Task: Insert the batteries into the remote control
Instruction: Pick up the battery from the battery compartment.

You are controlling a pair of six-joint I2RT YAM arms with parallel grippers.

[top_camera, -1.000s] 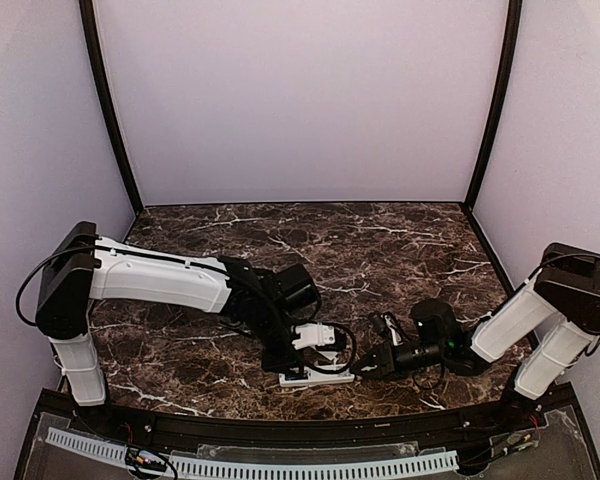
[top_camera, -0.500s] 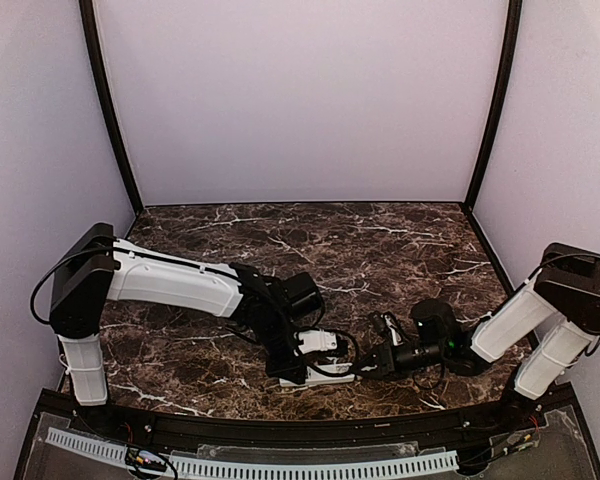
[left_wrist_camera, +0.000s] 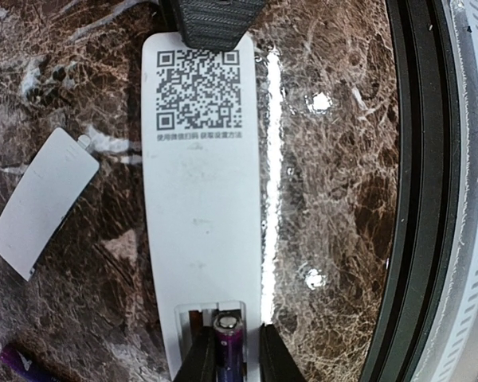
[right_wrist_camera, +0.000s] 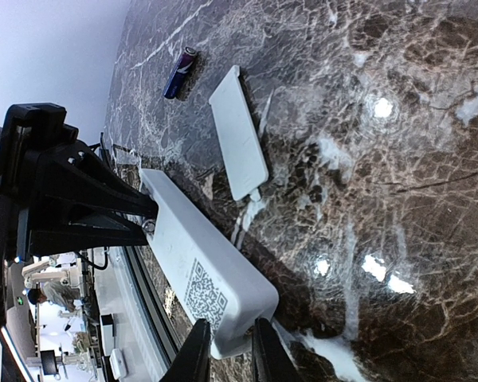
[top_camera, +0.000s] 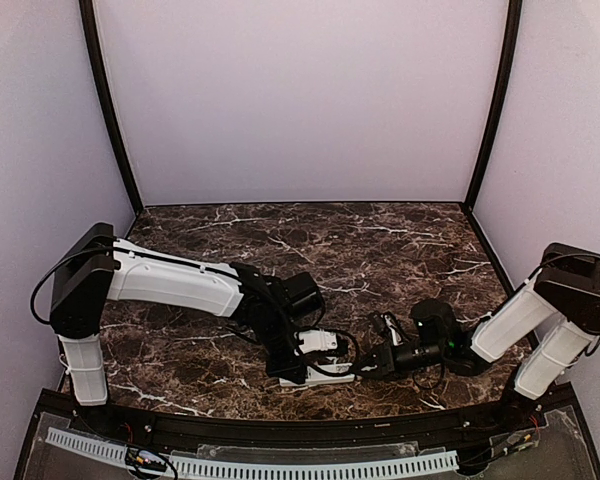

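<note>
The white remote control (left_wrist_camera: 203, 199) lies back-up on the marble table near the front edge, its QR code showing; it also shows in the right wrist view (right_wrist_camera: 203, 274) and the top view (top_camera: 318, 377). My left gripper (left_wrist_camera: 229, 358) is shut on a purple battery (left_wrist_camera: 227, 344) and holds it in the open recess at one end of the remote. My right gripper (right_wrist_camera: 225, 350) is part open at the remote's other end. The second battery (right_wrist_camera: 179, 72) lies loose on the table beyond the cover plate; its tip shows in the left wrist view (left_wrist_camera: 20, 362).
The small white cover plate (left_wrist_camera: 44, 200) lies flat beside the remote, also in the right wrist view (right_wrist_camera: 239, 134). The table's black front rim (left_wrist_camera: 418, 191) runs close along the remote's other side.
The left arm lowered and shifted slightly right onto the remote's end between one second and half a second ago. Since then nothing has visibly moved.
</note>
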